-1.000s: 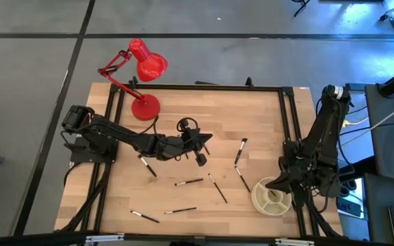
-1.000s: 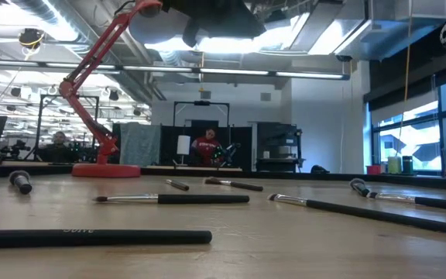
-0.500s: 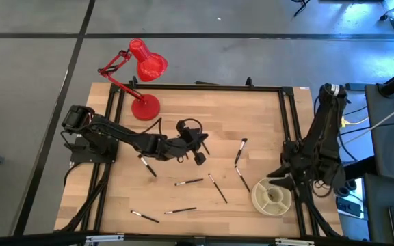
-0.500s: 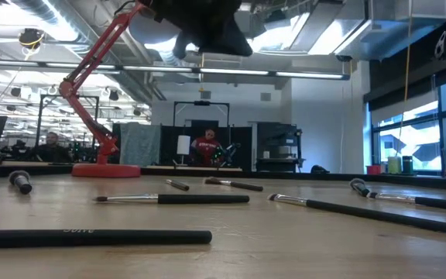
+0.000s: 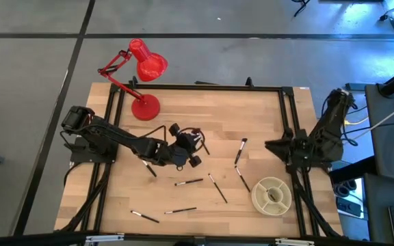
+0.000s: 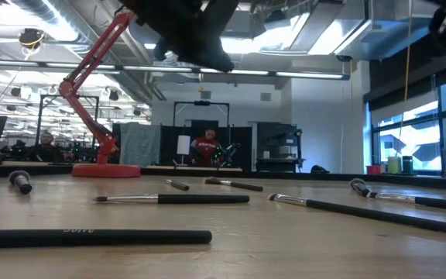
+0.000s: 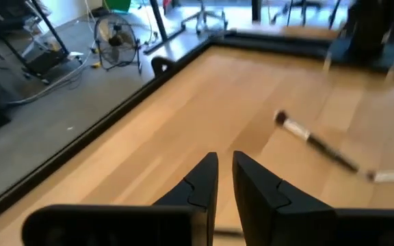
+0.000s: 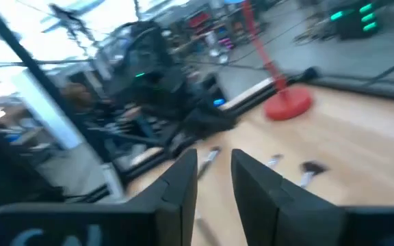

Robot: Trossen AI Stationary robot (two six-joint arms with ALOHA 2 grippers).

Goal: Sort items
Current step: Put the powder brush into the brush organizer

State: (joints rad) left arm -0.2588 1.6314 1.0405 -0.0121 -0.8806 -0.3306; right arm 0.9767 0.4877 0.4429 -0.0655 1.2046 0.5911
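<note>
Basically barely started: left gripper (image 7: 223, 179) is nearly closed on nothing, mid-tabletop; right gripper (image 8: 214, 179) slightly parted, empty, near the right edge. Brushes (image 5: 189, 182) lie scattered over the tabletop's middle and front. Dish (image 5: 257, 198) at the front-right corner has a brush in it.

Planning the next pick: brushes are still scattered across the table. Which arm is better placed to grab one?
Probably the left. Its hand hangs over mid-table with the makeup brushes just beyond it, while the right hand sits back at the table's right edge, behind the divided dish.
</note>
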